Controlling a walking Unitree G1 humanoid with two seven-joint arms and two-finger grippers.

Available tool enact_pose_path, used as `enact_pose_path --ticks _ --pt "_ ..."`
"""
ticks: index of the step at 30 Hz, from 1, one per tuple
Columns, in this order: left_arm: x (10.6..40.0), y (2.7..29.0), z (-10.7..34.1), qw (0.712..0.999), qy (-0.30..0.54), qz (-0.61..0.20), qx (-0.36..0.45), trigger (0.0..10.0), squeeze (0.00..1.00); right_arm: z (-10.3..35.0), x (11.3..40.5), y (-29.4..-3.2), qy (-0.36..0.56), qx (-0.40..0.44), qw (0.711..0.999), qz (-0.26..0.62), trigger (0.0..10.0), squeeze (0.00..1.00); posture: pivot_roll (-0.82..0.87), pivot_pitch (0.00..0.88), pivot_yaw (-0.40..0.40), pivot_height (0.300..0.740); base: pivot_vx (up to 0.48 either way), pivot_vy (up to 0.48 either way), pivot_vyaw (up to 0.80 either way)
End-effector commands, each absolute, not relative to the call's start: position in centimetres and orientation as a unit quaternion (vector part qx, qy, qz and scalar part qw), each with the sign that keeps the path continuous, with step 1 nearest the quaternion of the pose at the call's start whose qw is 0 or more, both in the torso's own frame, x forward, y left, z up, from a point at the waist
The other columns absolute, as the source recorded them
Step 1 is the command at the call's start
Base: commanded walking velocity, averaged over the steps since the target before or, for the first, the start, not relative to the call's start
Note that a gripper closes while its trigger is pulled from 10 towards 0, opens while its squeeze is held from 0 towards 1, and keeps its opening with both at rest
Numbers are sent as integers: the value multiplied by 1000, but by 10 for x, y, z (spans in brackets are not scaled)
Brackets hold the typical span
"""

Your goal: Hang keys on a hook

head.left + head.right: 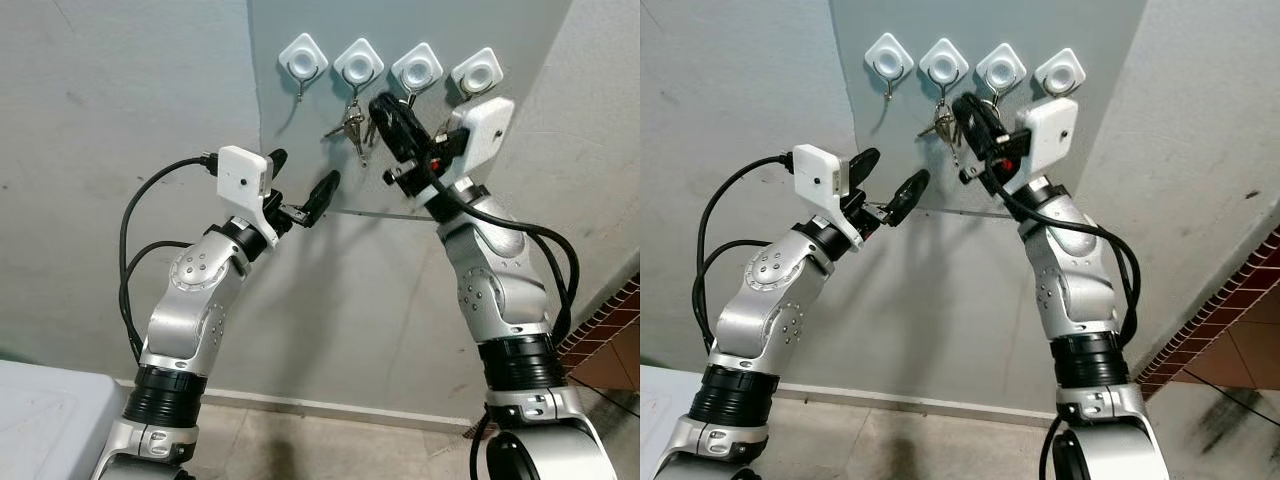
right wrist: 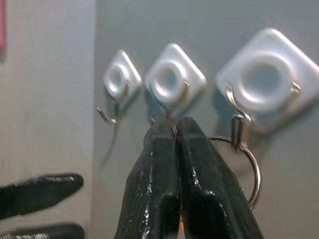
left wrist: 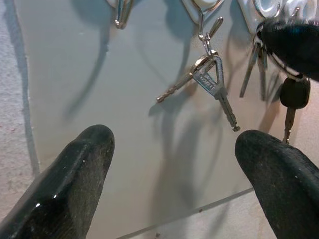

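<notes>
Pressed together, my right pincer (image 2: 174, 149) sits at the third white diamond-shaped wall hook (image 2: 172, 79), just right of the silver bunch of keys (image 3: 212, 82) dangling from the second. Beside it, a black-headed key set (image 3: 294, 94) hangs on the third hook. My left pincer (image 1: 300, 185) hovers apart, below. Hanging looks done; only withdrawal seems left.

We see even, soft daylight; long shadows of the keys (image 3: 212, 82) fall on the wall (image 1: 120, 120) beyond our fingers (image 3: 65, 184), whose tips are blurred close up.
</notes>
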State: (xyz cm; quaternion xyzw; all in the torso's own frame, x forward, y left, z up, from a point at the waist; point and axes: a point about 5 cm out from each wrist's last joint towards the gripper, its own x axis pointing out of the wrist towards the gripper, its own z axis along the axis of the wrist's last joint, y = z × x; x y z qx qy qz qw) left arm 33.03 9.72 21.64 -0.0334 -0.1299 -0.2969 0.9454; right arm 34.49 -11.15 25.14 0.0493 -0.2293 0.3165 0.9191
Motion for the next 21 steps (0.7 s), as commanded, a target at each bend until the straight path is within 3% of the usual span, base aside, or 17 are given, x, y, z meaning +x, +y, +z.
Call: enact_pose_path --ticks 1,14,15,21 --pt "328 98 223 944 -142 -298 -31 10000 0 242 342 -105 -206 51 915 342 10000 0 -24 0 -5 740 0 0 0" --pt "328 98 223 944 -142 -296 -32 10000 0 232 339 -109 -196 90 925 314 10000 0 -26 0 -3 740 0 0 0" --pt "328 98 223 944 -142 -295 -32 10000 0 231 338 -109 -195 99 924 313 10000 1000 -25 0 -4 740 0 0 0" --pt "329 99 222 946 -140 -289 -35 10000 0 229 337 -115 -204 129 926 290 10000 1000 -23 0 -5 740 0 0 0"
